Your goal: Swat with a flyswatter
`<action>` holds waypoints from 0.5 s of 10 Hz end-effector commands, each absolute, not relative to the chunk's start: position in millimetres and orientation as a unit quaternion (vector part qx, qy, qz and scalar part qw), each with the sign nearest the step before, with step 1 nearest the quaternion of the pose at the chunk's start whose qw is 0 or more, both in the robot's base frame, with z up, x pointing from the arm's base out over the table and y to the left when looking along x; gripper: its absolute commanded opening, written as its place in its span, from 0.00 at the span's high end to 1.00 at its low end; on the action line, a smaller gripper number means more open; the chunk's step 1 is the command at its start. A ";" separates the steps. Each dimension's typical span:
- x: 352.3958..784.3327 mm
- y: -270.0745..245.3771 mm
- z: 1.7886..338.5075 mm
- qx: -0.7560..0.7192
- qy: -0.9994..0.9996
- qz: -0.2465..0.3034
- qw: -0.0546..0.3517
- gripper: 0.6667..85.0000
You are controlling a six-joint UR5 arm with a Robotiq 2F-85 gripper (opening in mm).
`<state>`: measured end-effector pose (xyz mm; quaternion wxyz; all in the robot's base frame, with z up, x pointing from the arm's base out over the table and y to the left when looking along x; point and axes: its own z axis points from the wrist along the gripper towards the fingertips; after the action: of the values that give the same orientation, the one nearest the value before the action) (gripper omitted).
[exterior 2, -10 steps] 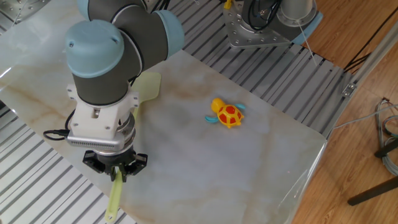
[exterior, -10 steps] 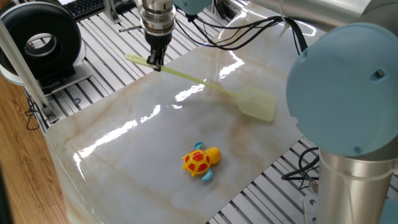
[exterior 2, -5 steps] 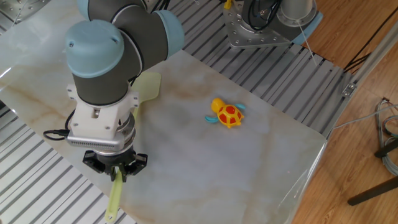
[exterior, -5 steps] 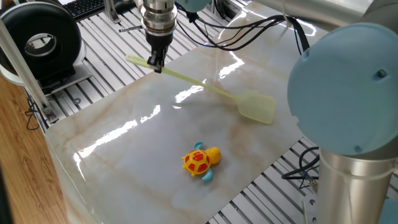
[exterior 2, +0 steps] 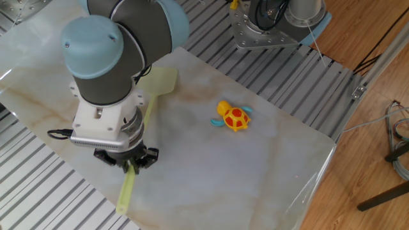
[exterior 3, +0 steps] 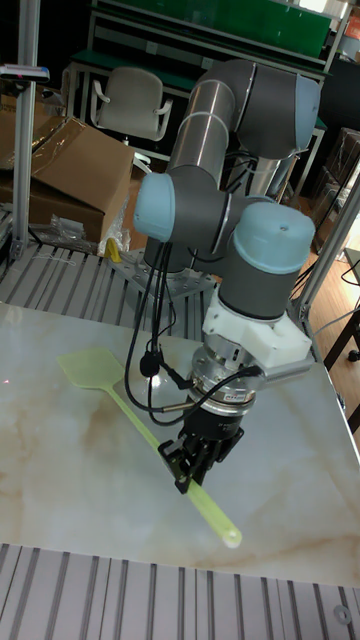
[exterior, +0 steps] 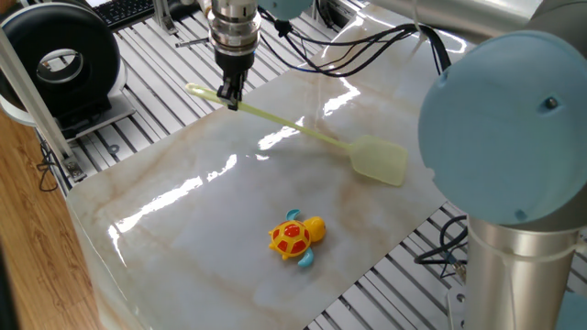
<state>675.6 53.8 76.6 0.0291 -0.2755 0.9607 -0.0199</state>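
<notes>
Near the toy turtle (exterior: pixel 295 237) on the marble surface (exterior: pixel 183 229), the claw (exterior: pixel 228 96) is clamped on the flyswatter (exterior: pixel 303 133) handle.

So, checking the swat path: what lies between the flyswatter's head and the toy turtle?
Only bare marble tabletop between the flyswatter head and the toy turtle, seen in one fixed view.

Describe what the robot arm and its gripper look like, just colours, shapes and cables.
The arm is built of thick grey tubes with rounded light-blue joint caps. A white block and a ribbed silver ring sit at the wrist. The gripper is small and black with two fingers. Black cables loop along the wrist.
</notes>
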 end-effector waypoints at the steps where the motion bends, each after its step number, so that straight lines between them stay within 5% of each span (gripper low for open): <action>1: 654.0 45.8 93.6 -0.252 0.966 -0.048 -0.011 0.99; 5: 680.1 48.2 72.7 -0.279 0.959 -0.020 0.035 0.99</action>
<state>670.6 46.5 80.2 0.0174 -0.2724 0.9614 -0.0356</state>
